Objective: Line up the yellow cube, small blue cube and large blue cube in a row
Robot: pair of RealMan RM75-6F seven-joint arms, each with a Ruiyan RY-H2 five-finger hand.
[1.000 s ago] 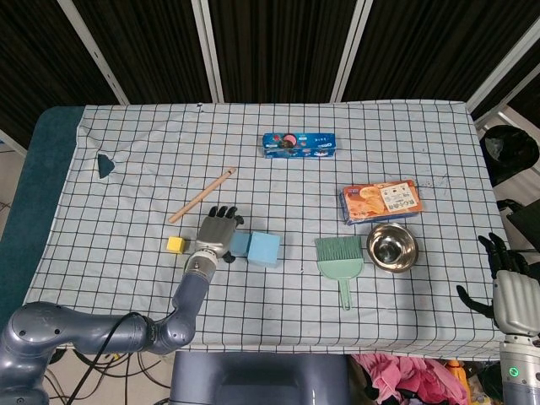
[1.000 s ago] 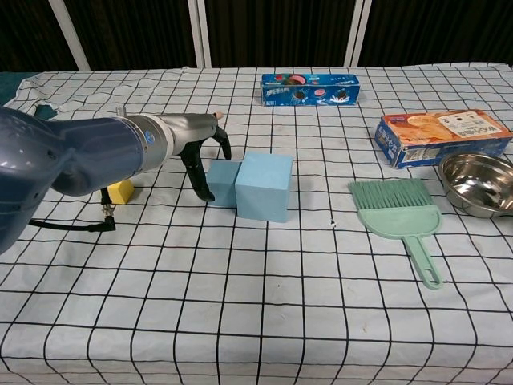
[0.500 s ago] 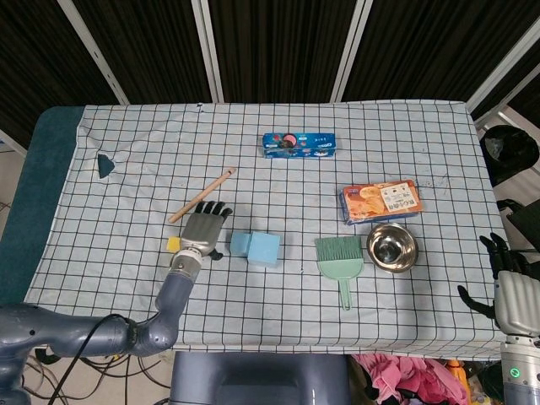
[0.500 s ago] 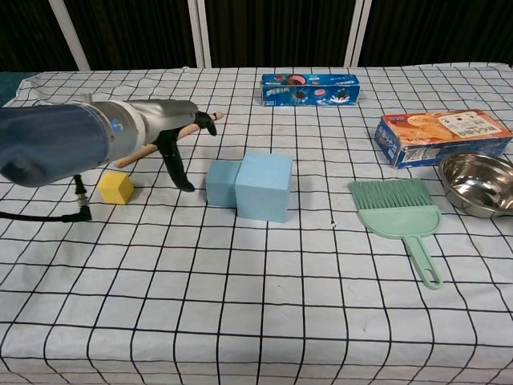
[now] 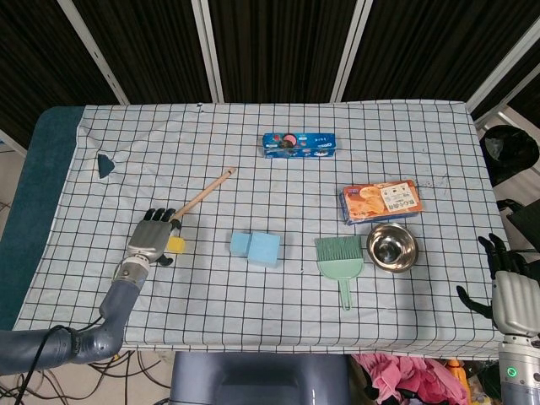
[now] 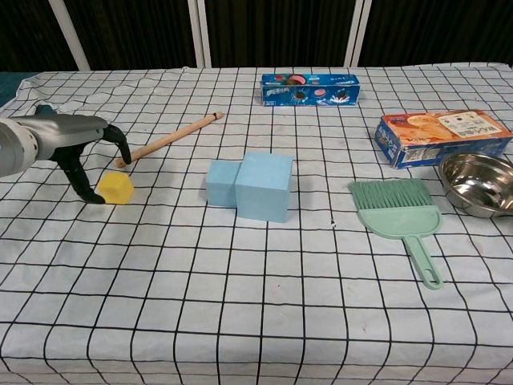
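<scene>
Small blue cube (image 6: 222,183) and large blue cube (image 6: 264,185) sit touching, mid-table. Yellow cube (image 6: 115,187) lies well left of them. Left hand (image 5: 152,237), fingers apart, empty, flanks its left side. Step in hand: yellow cube. Next: push it right, against the small blue cube. Right hand (image 5: 510,287) idles, fingers spread.

1. The head view looks steeply down from high behind the robot onto the whole counter (image 5: 405,152), covered in a white black-gridded cloth, with dark curtains beyond its far edge.
2. The chest view sits low and close, facing forward across the same counter (image 6: 240,321) at a shallow angle.
3. Both views share the counter's middle, including the touching light-blue foam cubes (image 5: 256,247) (image 6: 248,184).
</scene>
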